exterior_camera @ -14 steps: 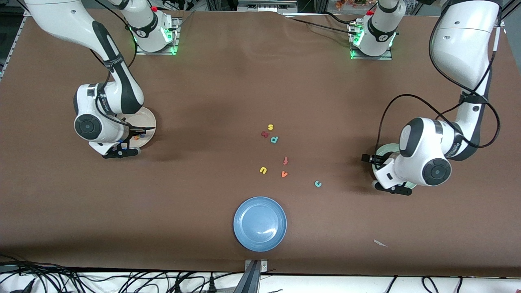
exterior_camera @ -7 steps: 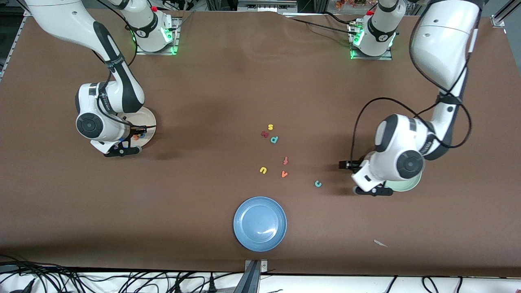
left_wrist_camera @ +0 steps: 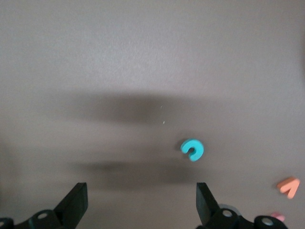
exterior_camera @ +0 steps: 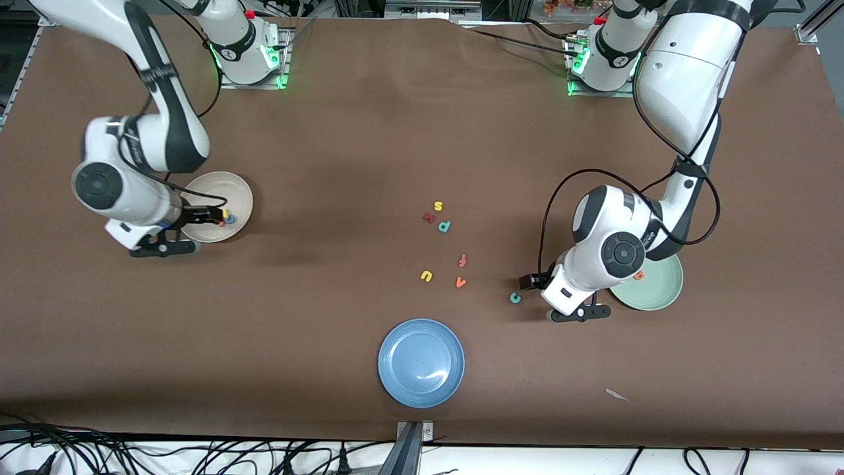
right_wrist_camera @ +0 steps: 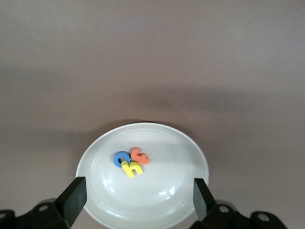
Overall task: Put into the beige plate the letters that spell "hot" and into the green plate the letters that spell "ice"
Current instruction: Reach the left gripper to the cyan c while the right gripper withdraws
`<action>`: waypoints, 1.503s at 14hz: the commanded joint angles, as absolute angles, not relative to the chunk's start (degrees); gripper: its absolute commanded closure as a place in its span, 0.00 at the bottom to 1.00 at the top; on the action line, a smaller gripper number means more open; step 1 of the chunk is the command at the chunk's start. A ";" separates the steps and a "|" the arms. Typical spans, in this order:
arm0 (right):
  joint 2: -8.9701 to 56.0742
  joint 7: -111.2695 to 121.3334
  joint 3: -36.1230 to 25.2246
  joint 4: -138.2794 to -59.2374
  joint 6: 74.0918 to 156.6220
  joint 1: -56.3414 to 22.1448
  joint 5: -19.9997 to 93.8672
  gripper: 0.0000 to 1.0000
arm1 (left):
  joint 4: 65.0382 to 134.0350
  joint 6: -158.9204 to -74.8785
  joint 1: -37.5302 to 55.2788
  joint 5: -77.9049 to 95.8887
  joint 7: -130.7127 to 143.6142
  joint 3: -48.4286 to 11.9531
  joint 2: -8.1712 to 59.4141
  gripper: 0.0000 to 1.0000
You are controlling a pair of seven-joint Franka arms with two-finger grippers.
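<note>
Front view: the right gripper (exterior_camera: 210, 215) hangs over the beige plate (exterior_camera: 231, 187) at the right arm's end of the desk (exterior_camera: 369, 132), fingers wide and empty. The left gripper (exterior_camera: 529, 282) hovers over the desk just beside the teal c (exterior_camera: 515, 298), fingers wide. An orange e (exterior_camera: 638, 275) lies in the green plate (exterior_camera: 659, 297). The blue plate (exterior_camera: 421, 362) sits at 6 o'clock of the loose letters.

Left wrist view: the c (left_wrist_camera: 192, 149) lies on bare desk near one of the wide fingers (left_wrist_camera: 206, 205).

Right wrist view: the h (right_wrist_camera: 133, 169), o (right_wrist_camera: 121, 158) and t (right_wrist_camera: 139, 155) lie touching in the beige plate (right_wrist_camera: 186, 191).
</note>
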State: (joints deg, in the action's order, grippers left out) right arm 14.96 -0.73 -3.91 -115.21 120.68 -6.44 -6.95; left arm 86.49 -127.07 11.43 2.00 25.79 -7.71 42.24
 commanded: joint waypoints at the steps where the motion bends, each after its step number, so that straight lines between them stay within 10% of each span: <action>1: 13.36 0.70 -4.57 -111.72 116.03 -6.68 -5.89 0.01 | 83.77 -129.11 13.35 2.90 30.66 -7.03 44.73 0.00; 21: 3.34 -0.44 -7.29 -108.02 111.00 -6.68 -1.41 0.01 | 74.79 -129.37 22.59 2.72 35.42 1.32 53.96 0.00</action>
